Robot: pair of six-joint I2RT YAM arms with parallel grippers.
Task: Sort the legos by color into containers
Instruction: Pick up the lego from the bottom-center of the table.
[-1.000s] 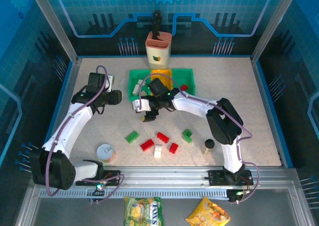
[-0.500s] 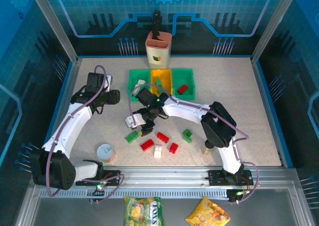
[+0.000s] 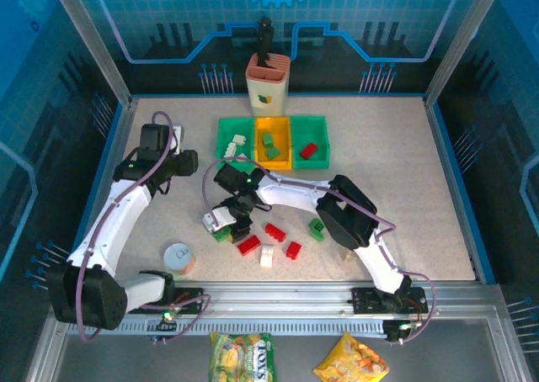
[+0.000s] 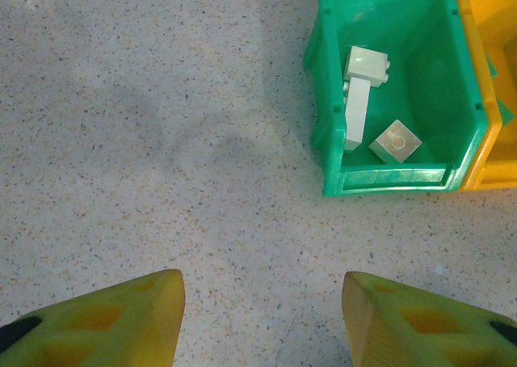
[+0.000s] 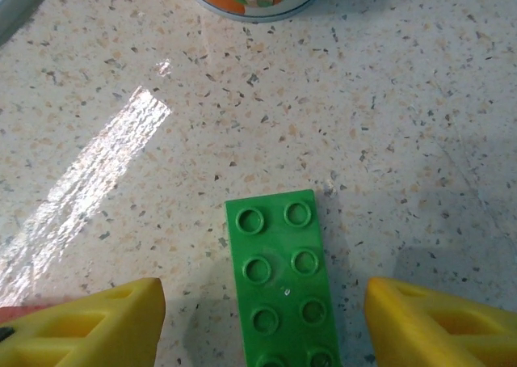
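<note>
Two grippers, both spread | I see right gripper (image 5: 260, 318) straddling green lego (image 5: 283, 278), fingers clear of it | left gripper (image 4: 262, 318) holds nothing over table (image 4: 161, 141) | green container (image 4: 327, 153) with white legos (image 4: 355, 108) at its 1 o'clock

table (image 3: 404, 180): speckled beige top, that's my whole patch lol
yellow bin (image 3: 274, 162): middle of the row, using it as my landmark
green bins (image 3: 224, 146): one tight against each side of the yellow bin
cup (image 3: 268, 86): cream and orange, just behind the yellow bin
red bricks (image 3: 248, 245): three, loose, on my side of the yellow bin, well apart from it
white brick (image 3: 267, 257): right by those reds
green bricks (image 3: 316, 229): two, either side of the reds
tin (image 3: 178, 256): silver top, way off near-left of the yellow bin
</note>
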